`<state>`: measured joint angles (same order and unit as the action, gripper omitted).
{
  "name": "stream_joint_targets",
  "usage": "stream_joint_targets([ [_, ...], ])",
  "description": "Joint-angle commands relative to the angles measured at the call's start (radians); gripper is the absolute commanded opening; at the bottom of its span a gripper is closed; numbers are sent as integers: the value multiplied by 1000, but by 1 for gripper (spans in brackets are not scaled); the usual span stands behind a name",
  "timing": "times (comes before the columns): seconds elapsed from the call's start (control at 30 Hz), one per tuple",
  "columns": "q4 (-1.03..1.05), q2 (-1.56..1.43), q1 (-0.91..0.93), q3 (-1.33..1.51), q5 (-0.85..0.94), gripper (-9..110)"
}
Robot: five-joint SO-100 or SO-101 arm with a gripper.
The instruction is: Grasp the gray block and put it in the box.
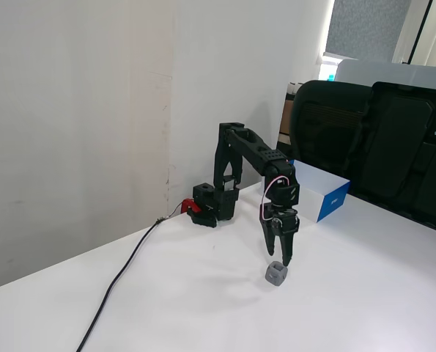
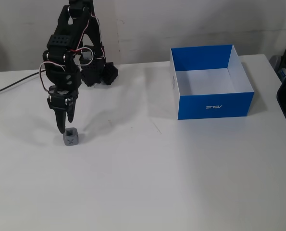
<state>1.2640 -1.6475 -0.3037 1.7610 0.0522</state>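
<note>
Approach step: gripper (image 2: 65, 126) hangs pointing down just above gray block (image 2: 71, 137) at left-centre of frame w/ nothing held, jaws look open, box (image 2: 215, 107) well apart at upper right, so next move prob needs lowering open jaws round block.

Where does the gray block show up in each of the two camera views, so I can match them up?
In a fixed view, from the side: the gray block sits low, right of centre, on the white table, just under the gripper.
In a fixed view, from the front: the gray block sits left of centre, just below the gripper.
Shared landmark: the box, behind the arm from the side, upper right from the front.
</note>
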Motion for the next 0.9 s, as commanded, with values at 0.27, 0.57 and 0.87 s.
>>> stream_joint_targets([
  [0.27,-32,55,12,-52,8,27],
  [0.57,-48,98,23,-63,8,26],
  [0.87,-64,144,26,-77,8,26],
])
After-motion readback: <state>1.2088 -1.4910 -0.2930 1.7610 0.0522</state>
